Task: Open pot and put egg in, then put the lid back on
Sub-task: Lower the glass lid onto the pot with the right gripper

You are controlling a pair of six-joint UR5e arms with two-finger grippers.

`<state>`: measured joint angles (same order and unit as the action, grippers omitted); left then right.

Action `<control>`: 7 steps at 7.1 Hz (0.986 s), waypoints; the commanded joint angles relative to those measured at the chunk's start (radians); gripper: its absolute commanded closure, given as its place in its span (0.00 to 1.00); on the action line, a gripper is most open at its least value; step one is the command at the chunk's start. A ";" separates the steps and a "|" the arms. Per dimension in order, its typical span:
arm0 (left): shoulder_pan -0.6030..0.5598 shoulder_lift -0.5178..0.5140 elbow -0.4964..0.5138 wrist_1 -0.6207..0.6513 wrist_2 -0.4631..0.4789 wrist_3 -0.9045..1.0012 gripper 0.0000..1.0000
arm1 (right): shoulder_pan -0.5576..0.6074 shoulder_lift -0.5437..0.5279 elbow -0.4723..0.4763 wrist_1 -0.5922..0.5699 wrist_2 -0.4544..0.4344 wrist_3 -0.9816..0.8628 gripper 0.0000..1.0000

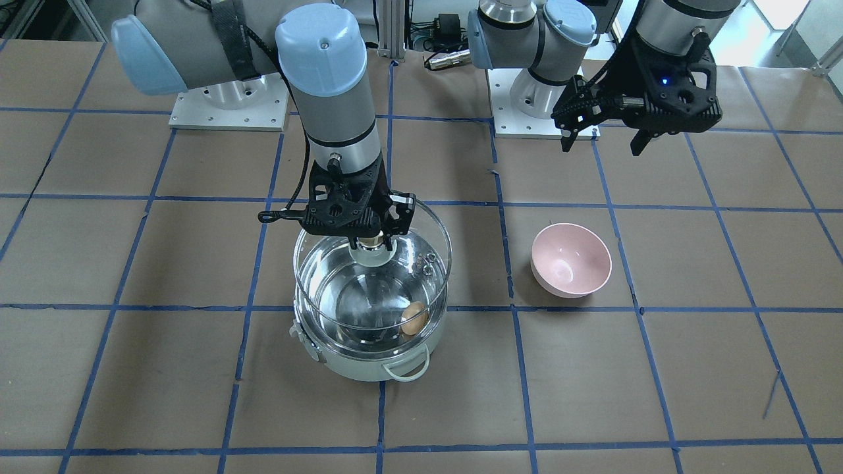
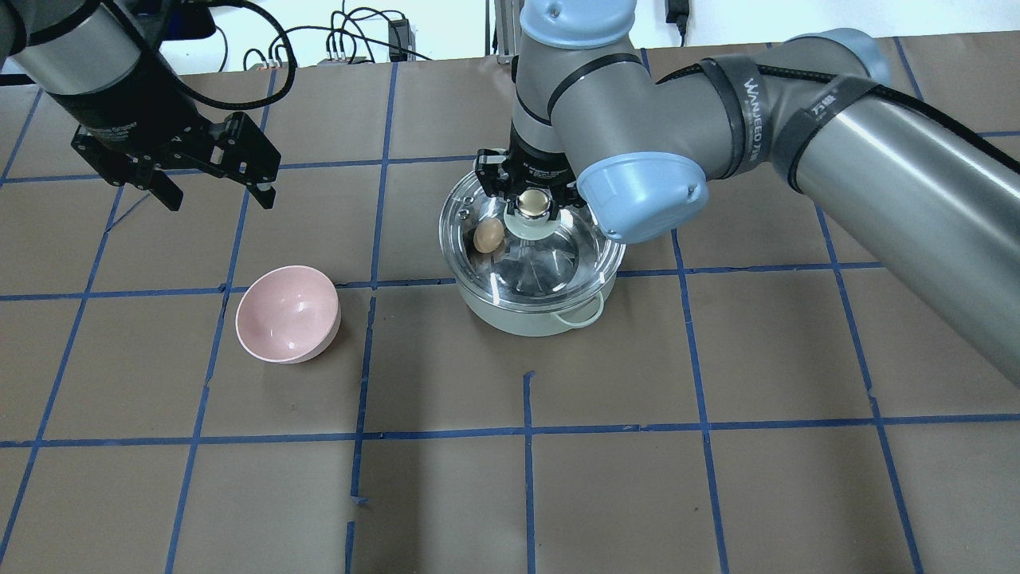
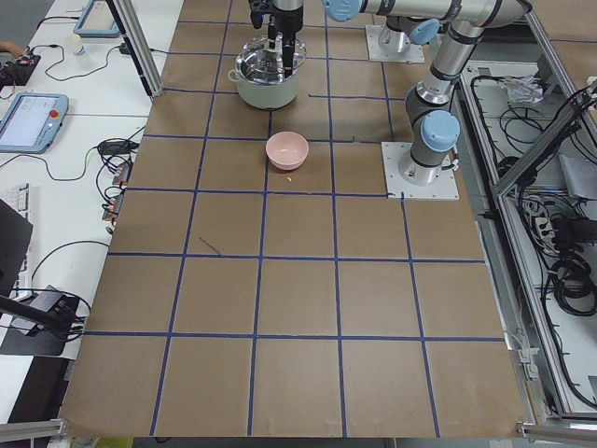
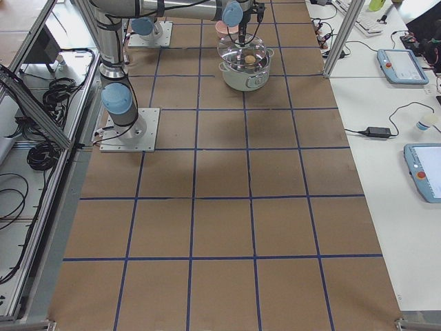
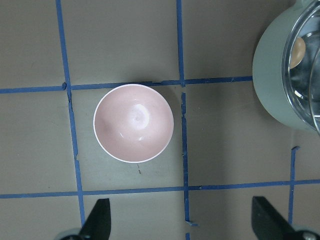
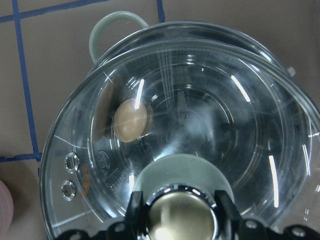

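Steel of the pot (image 1: 369, 365) is blurred by the glass lid (image 1: 428, 263) held just over it, clamped by the right gripper (image 2: 532, 203). The tan egg (image 1: 414, 318) is seen inside. Left gripper (image 2: 217, 198) is spread wide and empty.

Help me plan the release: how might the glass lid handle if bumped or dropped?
Being clear glass, the lid is probably rigid and breakable. Gripped only at its knob by the right gripper, it could pivot or slip if bumped.
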<state>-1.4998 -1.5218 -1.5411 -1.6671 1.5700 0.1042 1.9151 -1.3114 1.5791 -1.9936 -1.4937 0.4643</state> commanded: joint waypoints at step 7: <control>0.003 0.000 -0.010 0.003 0.001 -0.004 0.00 | -0.014 0.064 -0.047 -0.037 0.000 -0.045 0.76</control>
<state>-1.4974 -1.5217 -1.5510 -1.6644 1.5708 0.0998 1.9050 -1.2591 1.5504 -2.0305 -1.4941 0.4260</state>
